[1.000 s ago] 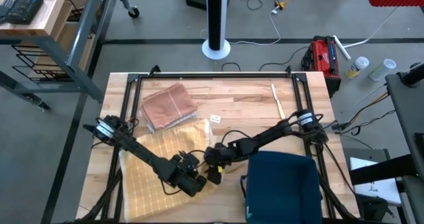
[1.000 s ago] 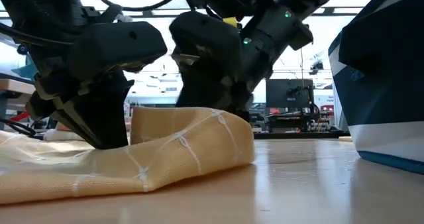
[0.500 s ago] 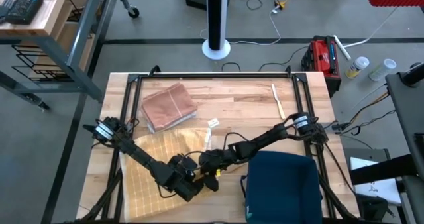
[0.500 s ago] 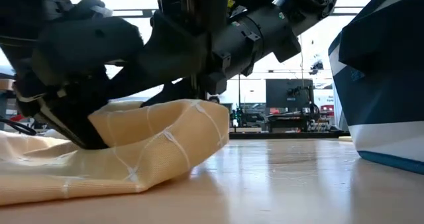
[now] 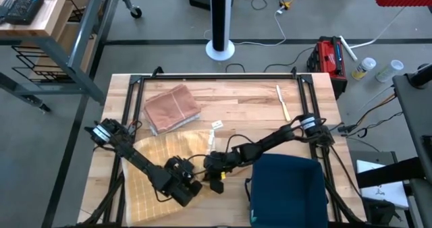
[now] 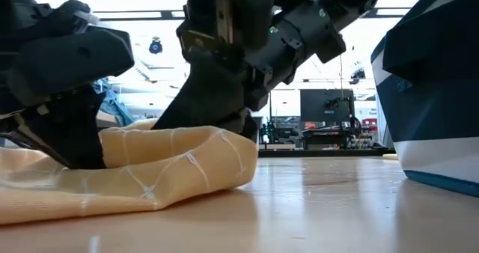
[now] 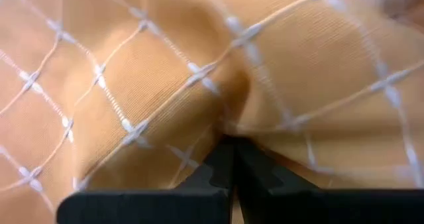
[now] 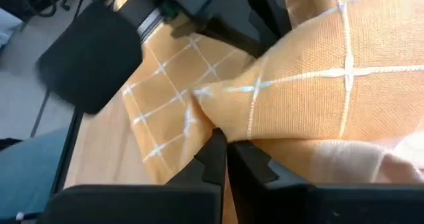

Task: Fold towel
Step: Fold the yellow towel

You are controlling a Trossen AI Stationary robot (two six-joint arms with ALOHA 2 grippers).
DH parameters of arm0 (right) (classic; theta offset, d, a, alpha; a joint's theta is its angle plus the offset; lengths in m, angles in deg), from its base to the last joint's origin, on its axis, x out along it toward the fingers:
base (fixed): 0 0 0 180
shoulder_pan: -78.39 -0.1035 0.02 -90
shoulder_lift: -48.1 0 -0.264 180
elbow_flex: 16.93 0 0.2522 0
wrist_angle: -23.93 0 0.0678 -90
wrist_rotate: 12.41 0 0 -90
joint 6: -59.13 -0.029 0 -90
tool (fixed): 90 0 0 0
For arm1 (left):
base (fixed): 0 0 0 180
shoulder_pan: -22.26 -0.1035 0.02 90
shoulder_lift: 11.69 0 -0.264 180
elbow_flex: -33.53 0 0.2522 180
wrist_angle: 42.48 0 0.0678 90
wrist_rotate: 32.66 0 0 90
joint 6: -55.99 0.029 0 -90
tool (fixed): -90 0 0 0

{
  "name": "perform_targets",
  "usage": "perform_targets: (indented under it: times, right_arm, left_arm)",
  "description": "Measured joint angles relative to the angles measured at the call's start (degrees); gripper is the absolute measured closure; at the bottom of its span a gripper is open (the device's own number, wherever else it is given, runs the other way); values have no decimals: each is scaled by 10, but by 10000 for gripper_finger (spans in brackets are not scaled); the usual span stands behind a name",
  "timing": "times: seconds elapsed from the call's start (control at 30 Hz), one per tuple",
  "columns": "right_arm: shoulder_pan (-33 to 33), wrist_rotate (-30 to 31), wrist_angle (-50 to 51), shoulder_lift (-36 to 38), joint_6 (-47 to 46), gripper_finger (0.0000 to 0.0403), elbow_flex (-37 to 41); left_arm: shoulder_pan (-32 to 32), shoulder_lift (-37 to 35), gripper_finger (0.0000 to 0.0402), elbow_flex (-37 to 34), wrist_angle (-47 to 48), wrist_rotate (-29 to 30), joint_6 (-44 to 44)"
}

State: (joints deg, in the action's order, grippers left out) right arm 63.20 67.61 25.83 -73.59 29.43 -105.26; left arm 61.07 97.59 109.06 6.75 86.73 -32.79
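On the near left part of the wooden table [image 5: 250, 110] lies the yellow checked towel [image 5: 152, 171], spread flat with its long side running from far to near, and its right edge is lifted into a soft roll just where both grippers meet. Beside it, at the near right, stands a dark blue bin [image 5: 287, 187], and at the far left rests a folded brown cloth [image 5: 172, 108], well apart from the work. Both arms reach to the same raised edge. The left gripper [image 5: 183, 186] is closed tight on the towel fabric, and the right gripper [image 5: 210, 168], just to its right, is also clenched on a fold of the towel. From both grippers the flat body of the towel stretches away to the left, so I judge the fold must carry this edge leftward over it.
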Motion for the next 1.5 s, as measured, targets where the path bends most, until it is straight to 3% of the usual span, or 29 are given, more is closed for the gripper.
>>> perform_targets:
  times: [0.2,0.67,0.9,1.5]
  right_arm:
    - [-2,17,49,24,24,401,0]
    - [-13,164,233,114,79,403,0]
    - [-22,118,265,131,70,403,0]
    - [-32,83,235,25,56,403,-14]
  left_arm:
    - [24,0,401,-16,2,17,-42]
    - [31,1,401,-17,0,25,-44]
    - [32,1,401,-17,-9,44,-27]
    - [34,2,401,-18,-14,55,-24]
